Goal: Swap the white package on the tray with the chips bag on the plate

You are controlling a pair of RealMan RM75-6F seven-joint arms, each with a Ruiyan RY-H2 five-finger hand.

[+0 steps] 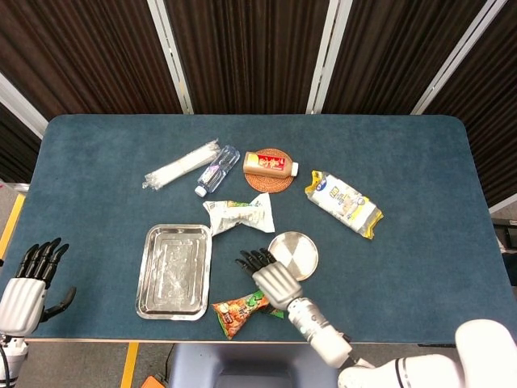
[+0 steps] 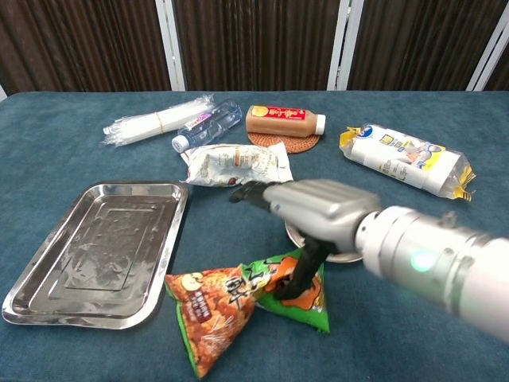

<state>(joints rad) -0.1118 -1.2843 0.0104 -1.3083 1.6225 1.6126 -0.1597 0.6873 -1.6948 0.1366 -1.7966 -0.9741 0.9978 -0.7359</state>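
chips bag (image 2: 238, 306) flat on table by tray (image 2: 95, 248) corner; right hand (image 2: 314, 208) above it, fingers spread, empty; left hand (image 1: 32, 279) idle, fingers apart, table edge

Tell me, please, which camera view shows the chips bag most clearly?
The chest view: the chips bag lies large in the foreground on the table, its printed face readable, with the right hand above it. The head view shows the bag only small, near the table's front edge beside the tray.
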